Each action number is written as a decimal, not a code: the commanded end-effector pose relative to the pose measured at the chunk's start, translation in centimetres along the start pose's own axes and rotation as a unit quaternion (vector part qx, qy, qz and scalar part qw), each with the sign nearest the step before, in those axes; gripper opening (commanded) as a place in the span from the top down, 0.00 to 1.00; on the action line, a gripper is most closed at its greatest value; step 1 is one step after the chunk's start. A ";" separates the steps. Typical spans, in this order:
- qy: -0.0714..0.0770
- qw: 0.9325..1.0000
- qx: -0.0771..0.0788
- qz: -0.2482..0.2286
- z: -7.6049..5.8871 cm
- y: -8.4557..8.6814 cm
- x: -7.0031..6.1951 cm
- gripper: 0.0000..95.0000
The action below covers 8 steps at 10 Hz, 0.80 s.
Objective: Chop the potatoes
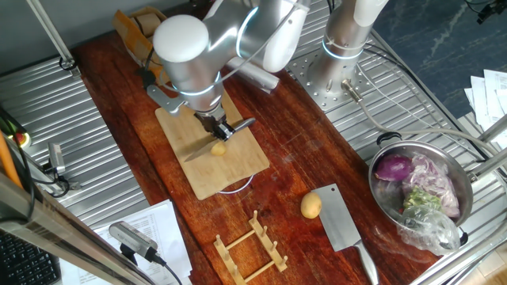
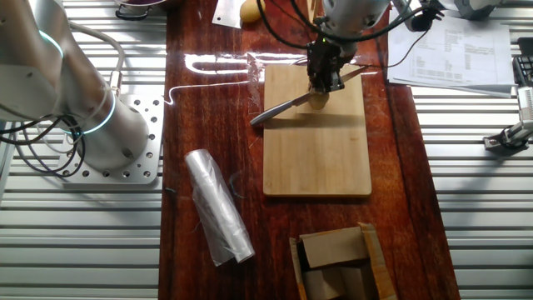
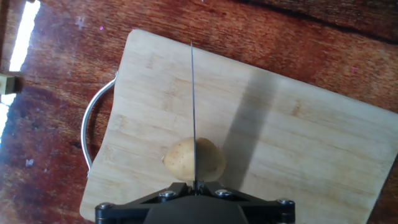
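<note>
Holding a knife by its blade, just ahead of the handle, the gripper hangs over the cutting board with its fingers clamped there and the blade pointing out ahead of them. In the hand view the blade's thin edge runs straight up the picture and crosses the potato near its middle, so the potato lies directly under the blade, just in front of the fingers. Its long axis runs left to right in that view, square to the blade, which suits a crosswise cut into 2 roughly equal halves. Whether the edge already touches the skin or sits just above it cannot be told; the other fixed view shows blade and potato meeting over the board's upper part, in from its edges. A 2nd potato rests on the table well apart from the board, beside a cleaver. The coming move looks like a straight press down, and the risk is the round potato rolling sideways under the edge.
</note>
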State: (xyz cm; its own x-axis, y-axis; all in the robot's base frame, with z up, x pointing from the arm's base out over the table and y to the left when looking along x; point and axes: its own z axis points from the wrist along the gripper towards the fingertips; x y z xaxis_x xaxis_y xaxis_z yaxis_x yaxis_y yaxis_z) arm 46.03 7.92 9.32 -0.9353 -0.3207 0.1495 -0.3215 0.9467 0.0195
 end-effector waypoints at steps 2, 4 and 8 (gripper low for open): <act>-0.007 1.000 0.002 -0.006 0.0 -0.4 0.1 1.00; -0.016 1.000 0.002 -0.010 0.4 -0.9 -0.1 1.00; -0.041 0.999 0.001 -0.021 1.9 -1.4 -0.6 1.00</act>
State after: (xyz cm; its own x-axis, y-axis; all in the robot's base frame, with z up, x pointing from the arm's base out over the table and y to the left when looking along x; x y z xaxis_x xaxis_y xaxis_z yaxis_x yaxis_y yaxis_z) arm 46.84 6.78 7.47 -0.9294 -0.3630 0.0670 -0.3623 0.9318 0.0229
